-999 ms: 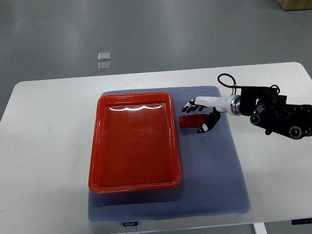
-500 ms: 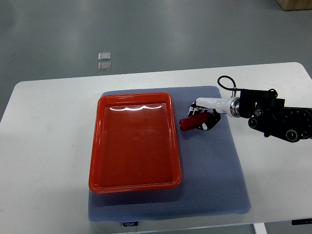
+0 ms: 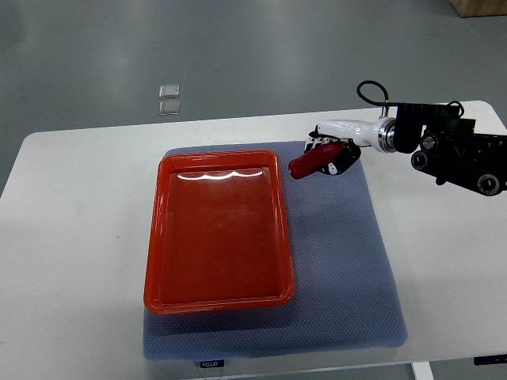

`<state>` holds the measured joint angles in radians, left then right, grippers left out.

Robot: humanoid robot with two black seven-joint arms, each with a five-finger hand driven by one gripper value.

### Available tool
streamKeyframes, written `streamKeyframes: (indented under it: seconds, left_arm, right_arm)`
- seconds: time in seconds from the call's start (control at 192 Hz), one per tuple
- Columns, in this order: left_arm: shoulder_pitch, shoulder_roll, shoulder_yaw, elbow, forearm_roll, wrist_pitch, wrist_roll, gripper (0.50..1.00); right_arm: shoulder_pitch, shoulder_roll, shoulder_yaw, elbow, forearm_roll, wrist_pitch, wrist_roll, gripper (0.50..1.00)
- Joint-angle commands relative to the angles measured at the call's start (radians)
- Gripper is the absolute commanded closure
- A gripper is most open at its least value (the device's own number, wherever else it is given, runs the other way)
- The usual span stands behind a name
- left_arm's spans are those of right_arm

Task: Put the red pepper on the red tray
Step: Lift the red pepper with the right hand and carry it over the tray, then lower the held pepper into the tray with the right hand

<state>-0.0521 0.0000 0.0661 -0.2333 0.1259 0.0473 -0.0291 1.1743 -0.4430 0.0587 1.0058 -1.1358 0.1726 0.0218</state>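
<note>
A long red pepper is held in my right hand, whose fingers are curled shut around it. The hand holds it above the blue-grey mat, just right of the far right corner of the red tray. The pepper's tip points left toward the tray. The tray lies on the mat, left of centre, with nothing in it. My right arm comes in from the right edge. My left arm is out of view.
The mat lies on a white table. Two small clear squares lie on the grey floor beyond the table's far edge.
My right hand closed on the pepper, lifted it off the mat and carried it up and away toward the far edge.
</note>
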Motion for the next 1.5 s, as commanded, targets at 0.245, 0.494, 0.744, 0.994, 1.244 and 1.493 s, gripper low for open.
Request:
streamKeyframes:
  seconds: [0.245,0.494,0.744,0.994,1.244,1.493]
  left_arm:
    - [0.000,0.000,0.000,0.000,0.000,0.000,0.000,0.500]
    - [0.000,0.000,0.000,0.000,0.000,0.000,0.000,0.500]
    - [0.000,0.000,0.000,0.000,0.000,0.000,0.000,0.500]
    - [0.002,0.000,0.000,-0.003,0.000,0.000,0.000,0.500]
    - [0.002,0.000,0.000,-0.003,0.000,0.000,0.000,0.500]
    - [0.002,0.000,0.000,-0.003,0.000,0.000,0.001,0.500]
  right_arm:
    - [0.131,0.113,-0.006,0.037,0.142,0.019,0.000,1.000]
    - [0.127,0.349,-0.026,-0.067,0.168,-0.010,0.000,1.000]
    - [0.062,0.443,-0.074,-0.184,0.159,-0.044,0.000,1.000]
    - [-0.041,0.443,-0.076,-0.223,0.149,-0.082,0.000,1.000]
    - [-0.073,0.443,-0.074,-0.230,0.151,-0.108,0.001,1.000]
    - [-0.085,0.443,-0.066,-0.233,0.152,-0.120,0.001,0.861]
